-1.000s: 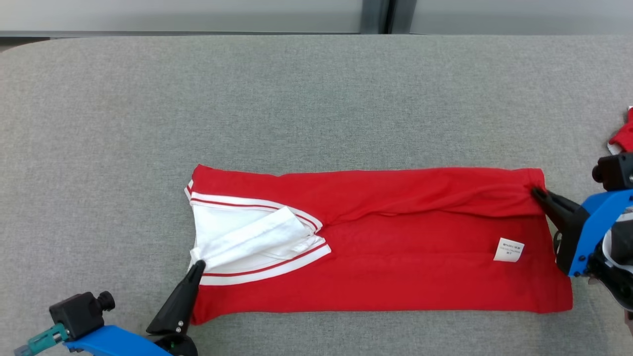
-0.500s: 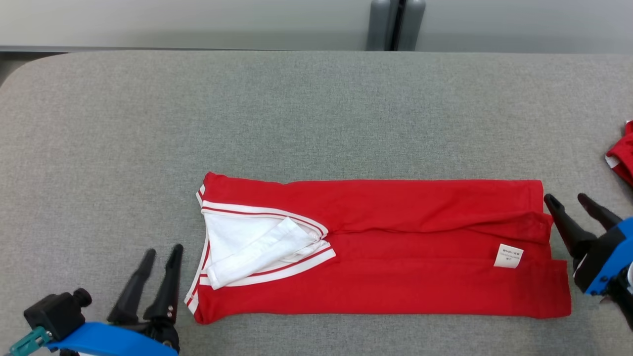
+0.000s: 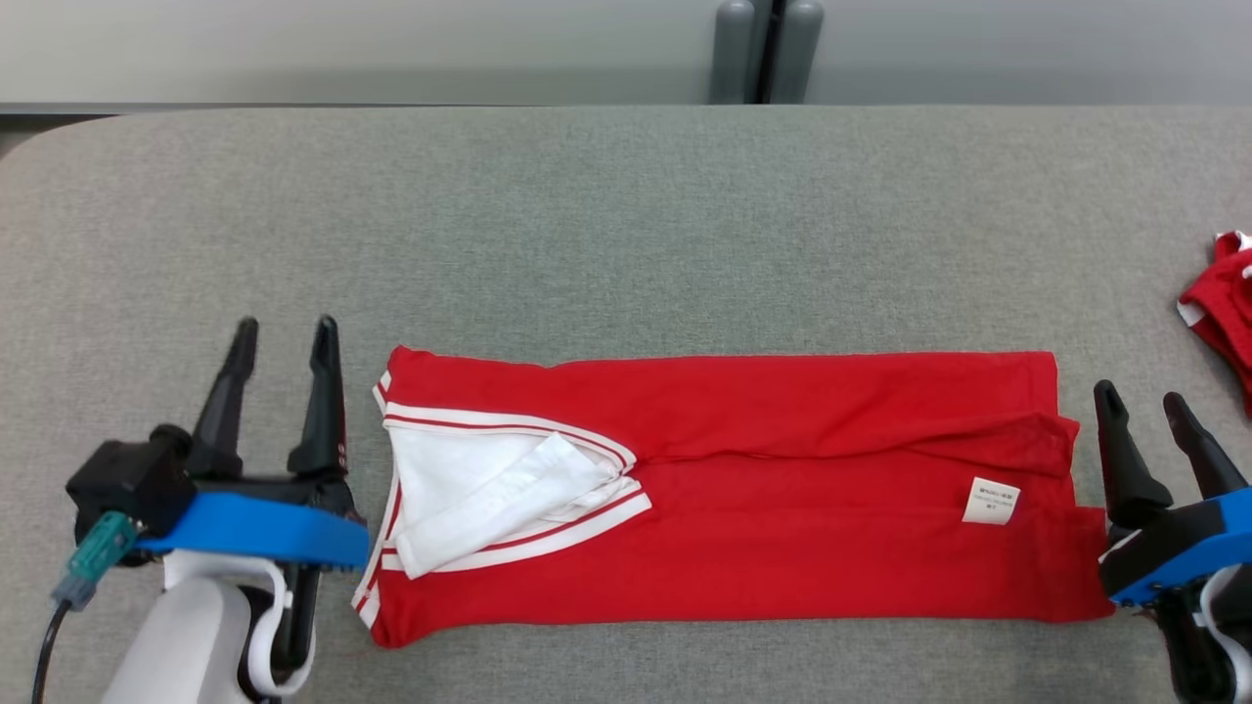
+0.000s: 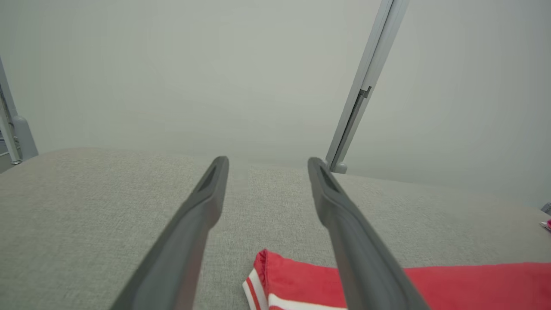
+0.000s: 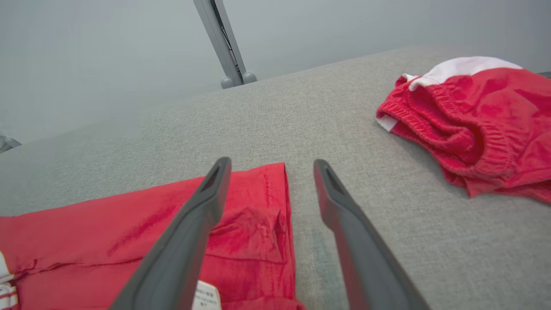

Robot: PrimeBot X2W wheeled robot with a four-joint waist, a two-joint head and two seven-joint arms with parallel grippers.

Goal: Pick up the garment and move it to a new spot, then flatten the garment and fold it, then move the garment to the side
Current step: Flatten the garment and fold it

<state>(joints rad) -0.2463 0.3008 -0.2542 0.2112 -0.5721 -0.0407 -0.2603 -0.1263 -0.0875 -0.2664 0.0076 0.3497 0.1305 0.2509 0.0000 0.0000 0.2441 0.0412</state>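
The garment (image 3: 782, 489), a red shirt with a white, red-striped V collar (image 3: 460, 469), lies flat on the near middle of the grey bench (image 3: 587, 215) as a long left-to-right band (a small white label (image 3: 990, 501) shows near its slightly rumpled right end), so moving and flattening look done and the folding partly done. The left gripper (image 3: 285, 328) sits just beside the collar end, the right gripper (image 3: 1140, 395) just beside the hem end, both with fingers spread and holding nothing; a crosswise fold and the move aside seem left
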